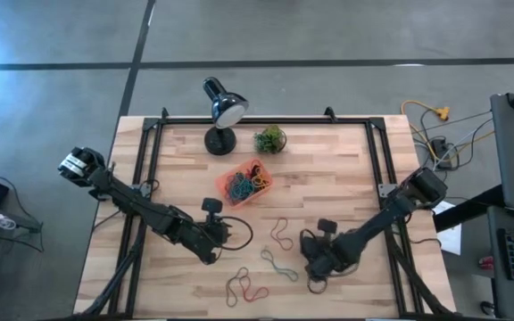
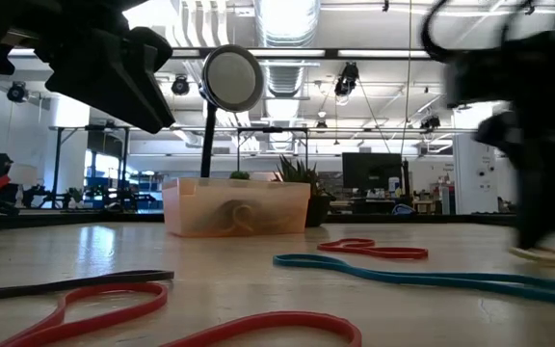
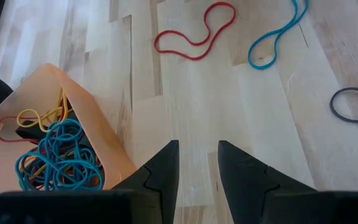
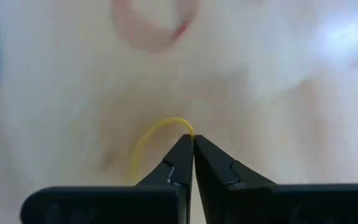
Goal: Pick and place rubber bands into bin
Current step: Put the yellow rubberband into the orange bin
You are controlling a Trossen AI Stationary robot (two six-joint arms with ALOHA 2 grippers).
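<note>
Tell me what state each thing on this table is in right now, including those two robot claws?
Right end effector: shut on the yellow rubber band, low at the table.
Left end effector: open, empty, beside the bin.
Bin: upright, open-topped, holding a tangle of bands.
Red rubber band: loose on the table.
Blue rubber band: loose on the table.
Desk lamp: upright.
</note>
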